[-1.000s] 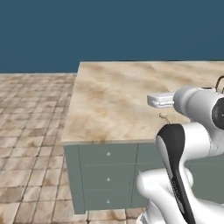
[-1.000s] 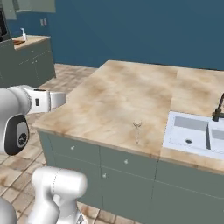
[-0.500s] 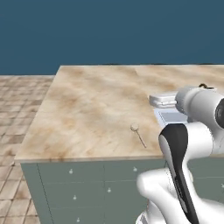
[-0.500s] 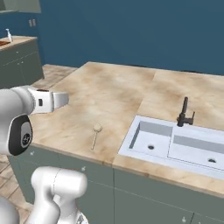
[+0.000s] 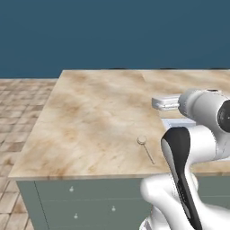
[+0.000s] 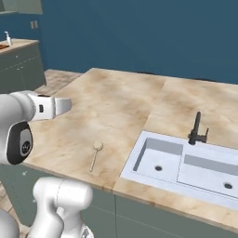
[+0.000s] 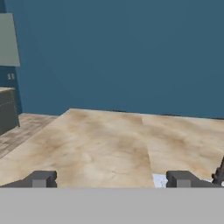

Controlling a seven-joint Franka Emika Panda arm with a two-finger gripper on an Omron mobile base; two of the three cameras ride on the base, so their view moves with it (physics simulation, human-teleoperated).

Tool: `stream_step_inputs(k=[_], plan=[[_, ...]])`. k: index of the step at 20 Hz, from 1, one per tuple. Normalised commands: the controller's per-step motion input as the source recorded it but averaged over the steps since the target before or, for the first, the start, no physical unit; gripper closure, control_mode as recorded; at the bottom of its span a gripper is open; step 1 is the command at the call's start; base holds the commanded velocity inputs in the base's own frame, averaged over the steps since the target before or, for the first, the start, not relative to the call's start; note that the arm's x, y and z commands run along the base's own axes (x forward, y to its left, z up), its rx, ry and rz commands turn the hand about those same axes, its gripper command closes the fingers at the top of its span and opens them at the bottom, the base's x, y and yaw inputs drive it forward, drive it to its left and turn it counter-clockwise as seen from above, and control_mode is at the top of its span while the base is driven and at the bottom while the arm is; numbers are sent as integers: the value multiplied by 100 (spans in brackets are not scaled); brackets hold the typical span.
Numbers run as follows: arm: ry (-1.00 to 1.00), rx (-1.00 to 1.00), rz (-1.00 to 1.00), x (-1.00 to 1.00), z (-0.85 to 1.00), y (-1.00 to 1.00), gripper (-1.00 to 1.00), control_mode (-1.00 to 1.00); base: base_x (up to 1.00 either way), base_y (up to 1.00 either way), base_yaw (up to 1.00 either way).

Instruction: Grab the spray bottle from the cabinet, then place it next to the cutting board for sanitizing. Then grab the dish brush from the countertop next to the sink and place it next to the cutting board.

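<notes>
Countertop (image 5: 90,117) survey, left base view. Shows the dish brush (image 5: 147,151) lying flat near the front edge, round head toward the wall, handle toward the cabinet fronts. Puts the white arm just right of the brush, raised above the surface and apart from it. Compared with half a second ago, shifts the whole frame: camera motion, not brush motion.

Right base view. Locates the dish brush (image 6: 94,158) between the arm and the sink (image 6: 139,162), near the sink's left rim but not touching. Shows a dark faucet (image 6: 197,130) behind the basins. Places the spray bottle (image 6: 7,37) upright on a far counter at upper left, too small for detail. Brings more of the sink into frame than one second ago, though the edge still cuts it off.

Hand view. Looks level across the countertop toward the blue wall. Shows the gripper (image 7: 111,179) spread wide, fingertips (image 7: 43,178) far apart, nothing between them.
</notes>
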Motion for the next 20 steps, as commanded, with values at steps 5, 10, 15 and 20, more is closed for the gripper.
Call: stream_step_inputs(k=[5,10,15,20], plan=[[3,0,1,0,-6,-1,-100,-100,0,-14,6],[68,0,5,70,-65,-24,-100,-100,0,0,0],[88,-1,8,68,-86,-30,-100,-100,0,0,0],[78,-6,4,58,-100,-10,-100,-100,0,0,0]])
